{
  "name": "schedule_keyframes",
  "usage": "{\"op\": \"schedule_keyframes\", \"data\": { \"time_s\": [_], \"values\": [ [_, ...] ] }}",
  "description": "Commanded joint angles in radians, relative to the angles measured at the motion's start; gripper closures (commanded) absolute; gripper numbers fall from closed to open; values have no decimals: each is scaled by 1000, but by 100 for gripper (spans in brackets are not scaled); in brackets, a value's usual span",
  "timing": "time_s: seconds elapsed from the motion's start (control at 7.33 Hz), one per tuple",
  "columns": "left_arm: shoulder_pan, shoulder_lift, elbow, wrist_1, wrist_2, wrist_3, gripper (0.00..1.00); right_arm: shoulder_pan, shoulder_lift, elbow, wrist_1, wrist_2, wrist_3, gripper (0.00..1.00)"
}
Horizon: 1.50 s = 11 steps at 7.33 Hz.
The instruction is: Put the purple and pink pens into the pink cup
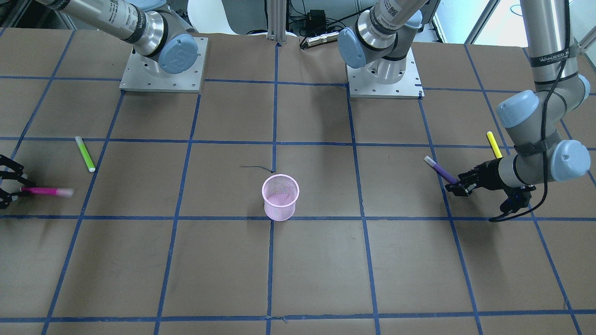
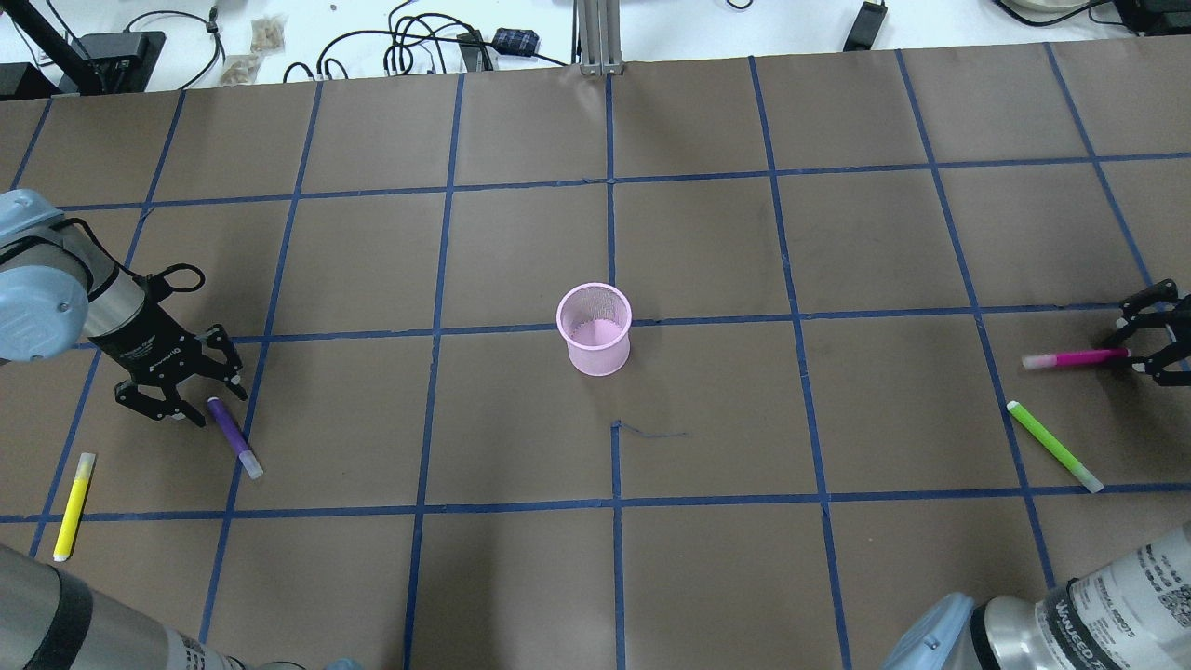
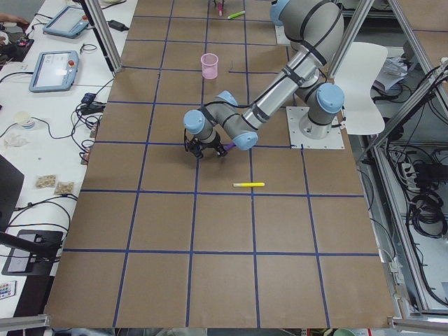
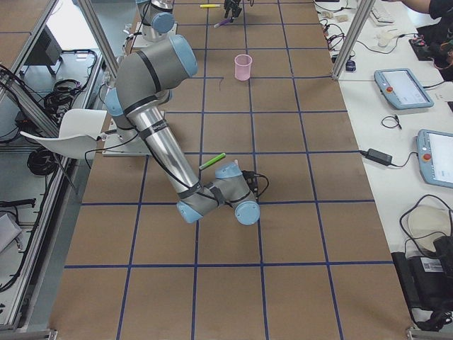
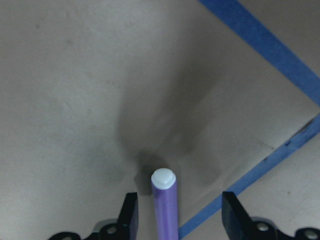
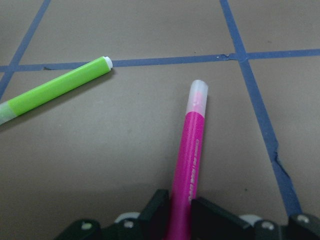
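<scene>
The pink mesh cup [image 1: 280,197] stands upright at the table's middle, also in the overhead view [image 2: 595,330]. The purple pen [image 2: 233,437] is at my left side. My left gripper [image 2: 186,400] is open, low over the table. In the left wrist view the purple pen [image 5: 165,205] sits between the two spread fingers [image 5: 129,215], touching neither. My right gripper [image 2: 1140,349] is closing on the pink pen [image 2: 1075,357]. It has one end of the pen between its fingers, roughly level, on the table, at my far right. The right wrist view shows the pink pen [image 6: 190,160] between the fingers.
A green pen [image 2: 1053,446] lies on the table close to the right gripper, also in the right wrist view [image 6: 55,90]. A yellow pen [image 2: 73,505] lies near the left arm. Blue tape lines grid the brown table. Arm bases [image 1: 163,70] stand at the robot's edge.
</scene>
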Motion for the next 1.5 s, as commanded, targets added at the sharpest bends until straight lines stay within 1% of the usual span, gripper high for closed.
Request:
{"op": "schedule_keyframes", "data": {
  "time_s": [0.0, 0.14, 0.27, 0.41, 0.55, 0.68, 0.82, 0.95, 1.09, 1.23, 1.36],
  "values": [
    [-2, -7, 3, 0, 0, -3, 62, -5, -4, -9, 3, -2, 3, 86],
    [0, -9, 6, 1, -1, -3, 62, -5, -7, -10, 8, 7, 9, 90],
    [0, -7, 6, 9, -1, 0, 73, -4, -57, -7, 16, 9, 29, 92],
    [0, -6, 6, 0, -6, 0, 94, 7, -135, -6, 23, 7, 126, 92],
    [-2, 8, 8, -3, -1, -1, 98, 30, -195, -4, 26, 7, 206, 92],
    [-2, 9, 8, -5, -4, -3, 100, 88, -256, -12, 22, 7, 234, 92],
    [-3, 23, 9, -5, -1, -4, 100, 179, -344, -45, 26, 1, 369, 92],
    [-6, 32, 27, -12, -3, -4, 100, 290, -407, -67, 26, -8, 555, 92],
    [-17, 45, 64, -21, -3, -4, 100, 409, -447, -76, 25, -22, 766, 91],
    [-20, 63, 101, -41, -4, 0, 100, 530, -462, -103, 14, -72, 981, 91],
    [-26, 81, 115, -43, -6, 2, 100, 664, -466, -133, 11, -148, 1173, 91]
  ]
}}
